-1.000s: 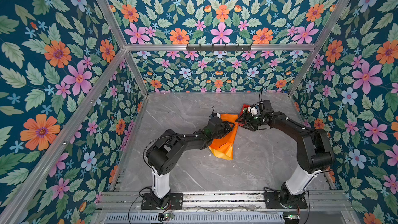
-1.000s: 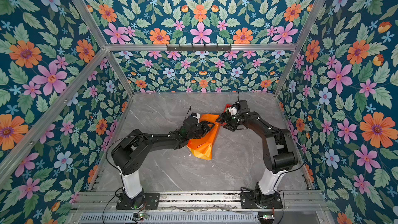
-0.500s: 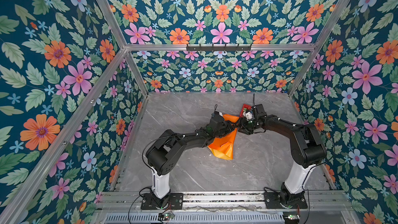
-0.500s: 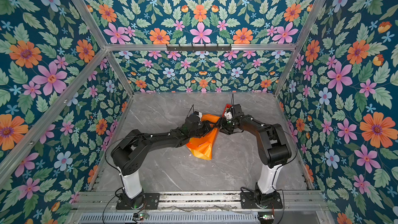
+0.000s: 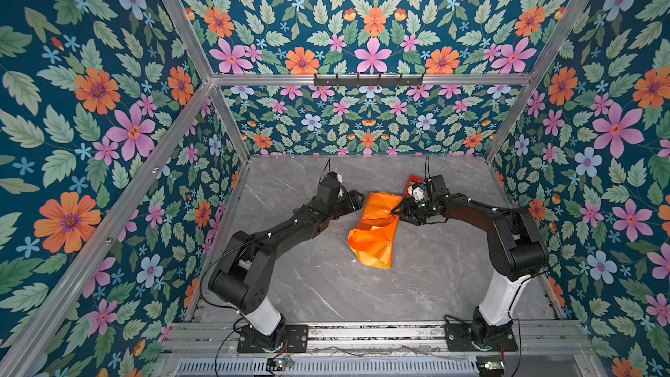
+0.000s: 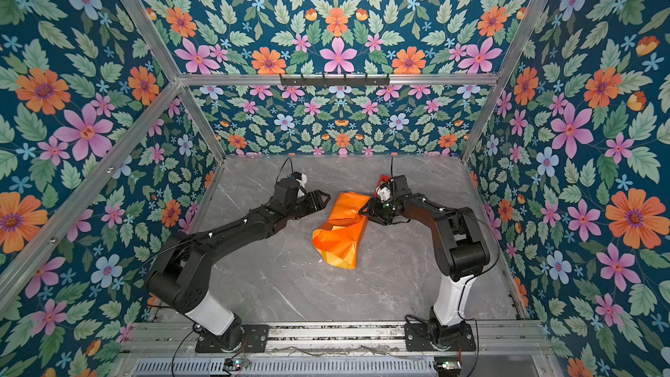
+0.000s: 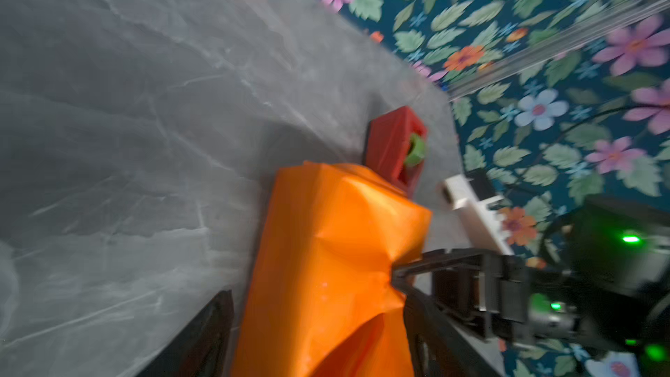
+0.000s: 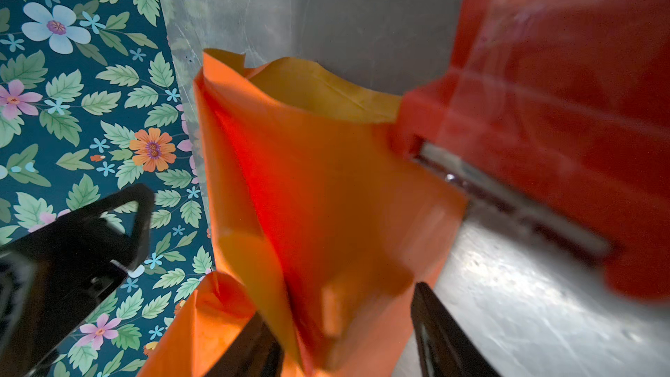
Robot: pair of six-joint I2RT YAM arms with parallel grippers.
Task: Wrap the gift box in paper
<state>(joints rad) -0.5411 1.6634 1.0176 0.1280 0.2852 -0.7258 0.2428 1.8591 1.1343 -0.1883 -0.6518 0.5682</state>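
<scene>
**Right jaws on the paper, left jaws wide**

Left: my left gripper [image 5: 359,202] hangs just beside the left edge of the paper. Its fingers are spread wide and hold nothing.

Middle: the large, creased, glossy orange sheet of paper [image 5: 375,233] lies mid-table on the grey marble-look tabletop [image 5: 308,284]. Its far part is humped. Its near end flares out and shows the duller yellow-orange face. I cannot see the gift box in any view.

Right: my right gripper [image 5: 395,210] has its fingers [image 7: 435,261] closed on the paper's right edge, and creases pucker out from the pinch.

Far right: a narrow red plastic tape dispenser [image 5: 413,181] stands just beside the paper's far right corner. I cannot tell whether they touch.
</scene>
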